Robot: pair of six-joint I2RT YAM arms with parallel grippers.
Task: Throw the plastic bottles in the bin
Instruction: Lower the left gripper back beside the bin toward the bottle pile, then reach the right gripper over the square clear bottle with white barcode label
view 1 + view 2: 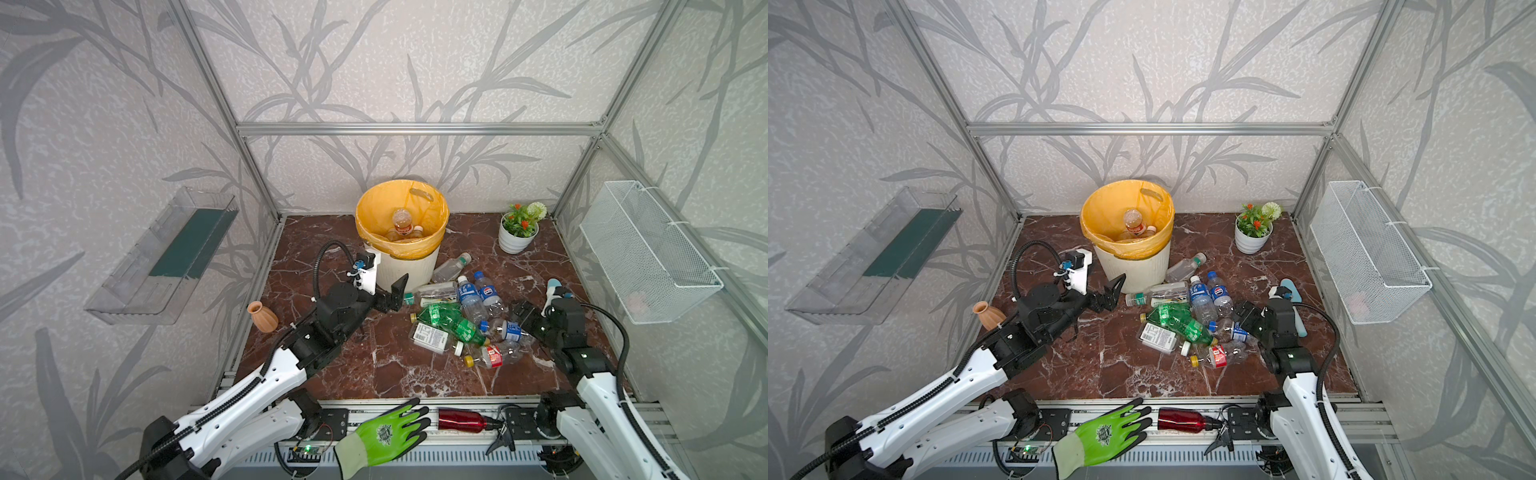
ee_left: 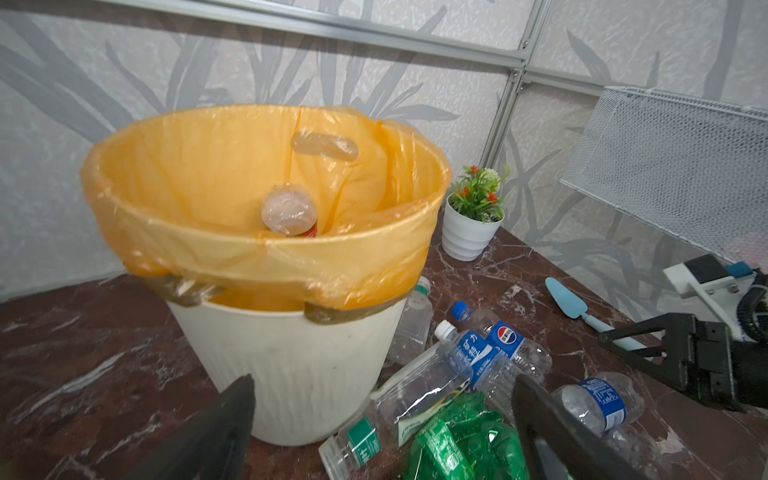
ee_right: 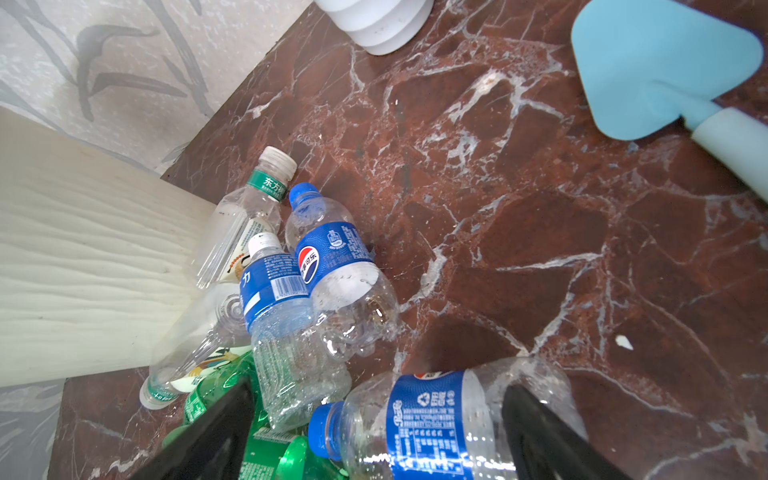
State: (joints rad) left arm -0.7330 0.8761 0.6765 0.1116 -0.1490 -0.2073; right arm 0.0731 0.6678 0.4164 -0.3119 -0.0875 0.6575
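Note:
The bin (image 1: 415,272) (image 2: 299,365), cream, ribbed and lined with a yellow-orange bag, stands at the back centre with a plastic bottle (image 1: 401,222) (image 2: 289,210) inside. Several plastic bottles lie heaped to its right: a green one (image 1: 453,322), blue-labelled ones (image 1: 469,295) (image 3: 332,266), a white-labelled one (image 1: 430,338) and a red-labelled one (image 1: 492,356). My left gripper (image 1: 394,294) (image 2: 384,379) is open and empty near the height of the bin's rim. My right gripper (image 1: 521,320) (image 3: 378,388) is open, its jaws above a blue-labelled bottle (image 3: 428,419) (image 1: 510,331) lying on its side.
A terracotta vase (image 1: 262,316) stands behind the left arm. A white flowerpot (image 1: 515,243) is at the back right, and a pale blue scoop (image 1: 555,286) lies beside the right wrist. A wire basket (image 1: 648,249) hangs on the right wall. A green glove (image 1: 386,432) and a red metal bottle (image 1: 461,419) lie on the front rail.

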